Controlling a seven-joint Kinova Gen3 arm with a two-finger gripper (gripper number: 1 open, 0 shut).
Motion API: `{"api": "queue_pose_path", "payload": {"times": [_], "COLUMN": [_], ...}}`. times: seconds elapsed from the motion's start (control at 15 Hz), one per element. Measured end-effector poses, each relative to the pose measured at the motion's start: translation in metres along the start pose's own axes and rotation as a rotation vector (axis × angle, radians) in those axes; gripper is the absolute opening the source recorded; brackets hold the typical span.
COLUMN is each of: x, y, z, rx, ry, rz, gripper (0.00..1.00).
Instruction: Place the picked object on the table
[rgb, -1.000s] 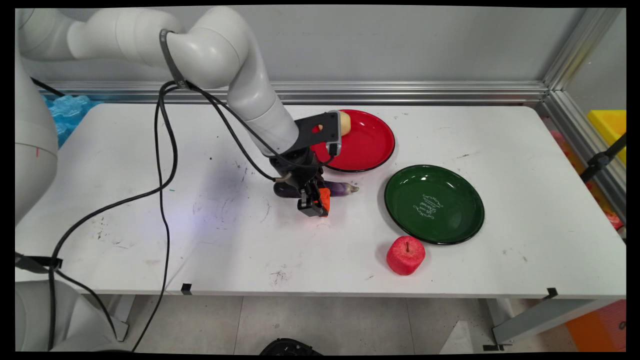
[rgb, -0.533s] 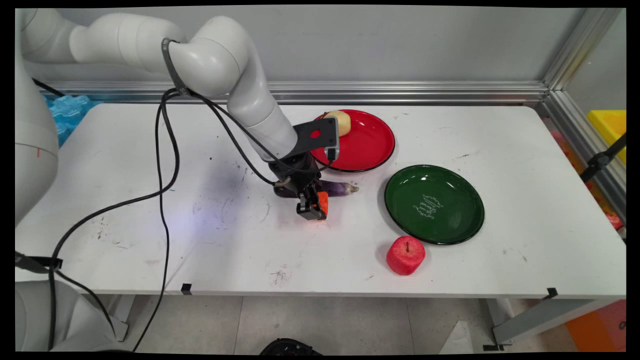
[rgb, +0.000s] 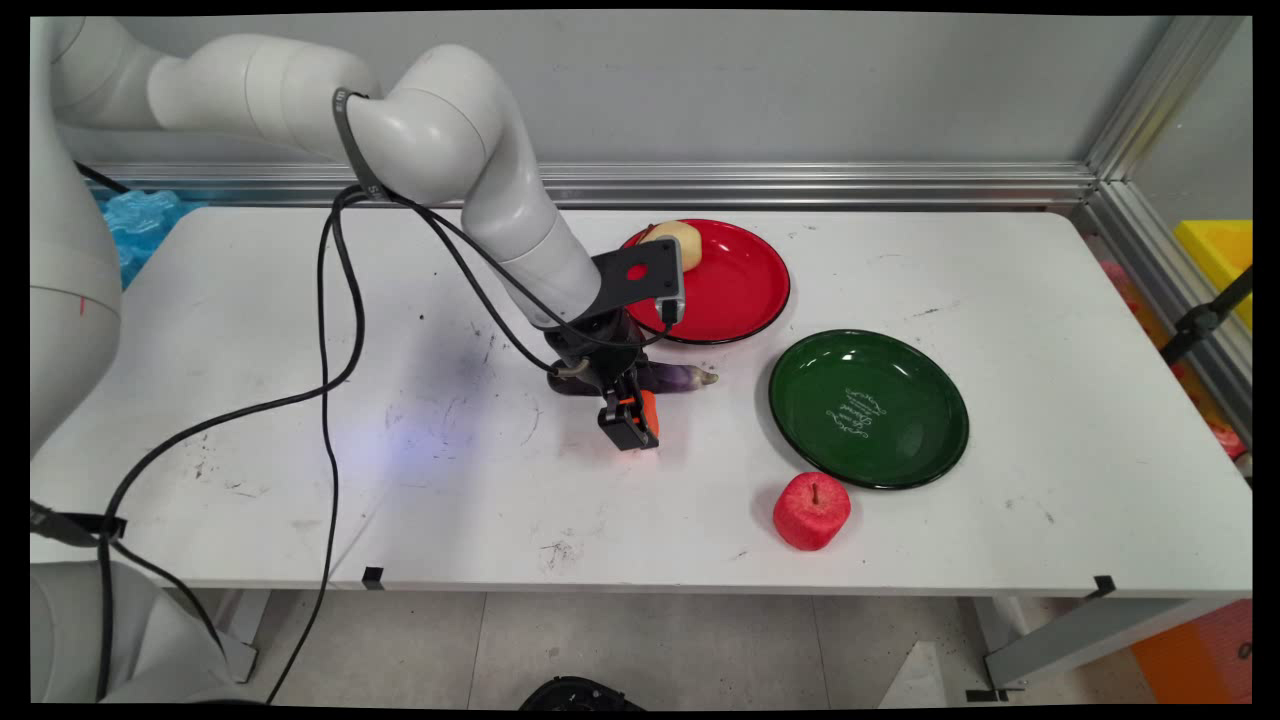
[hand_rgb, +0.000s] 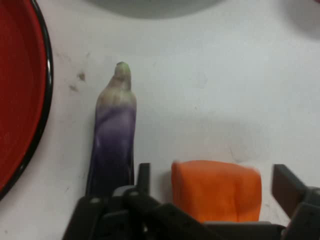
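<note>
My gripper (rgb: 630, 428) is down at the table's middle, open, with an orange block (rgb: 649, 407) standing between its fingers. The hand view shows the orange block (hand_rgb: 216, 190) with a small gap on each side, flanked by the fingertips (hand_rgb: 143, 172) of my gripper (hand_rgb: 215, 177). A purple eggplant (rgb: 682, 377) lies just behind the block, its stem end pointing right. In the hand view the eggplant (hand_rgb: 114, 135) runs alongside the left finger, not touching the block.
A red plate (rgb: 745, 295) behind the gripper holds a pale yellow fruit (rgb: 682, 243); its rim (hand_rgb: 42, 100) shows in the hand view. A green plate (rgb: 868, 408) sits to the right. Near the front edge rests a red apple (rgb: 811, 510). Black cables hang at the left.
The gripper has sunk a little lower with the orange block and the wrist has tipped slightly more upright. The eggplant, plates and apple have not moved.
</note>
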Motion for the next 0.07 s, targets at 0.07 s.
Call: {"api": "queue_pose_path", "payload": {"times": [0.07], "x": [0.0012], "y": [-0.0004], "z": [0.0005], "rx": [0.002], "ry": [0.003], "rz": [-0.002], "gripper": [1.00]}}
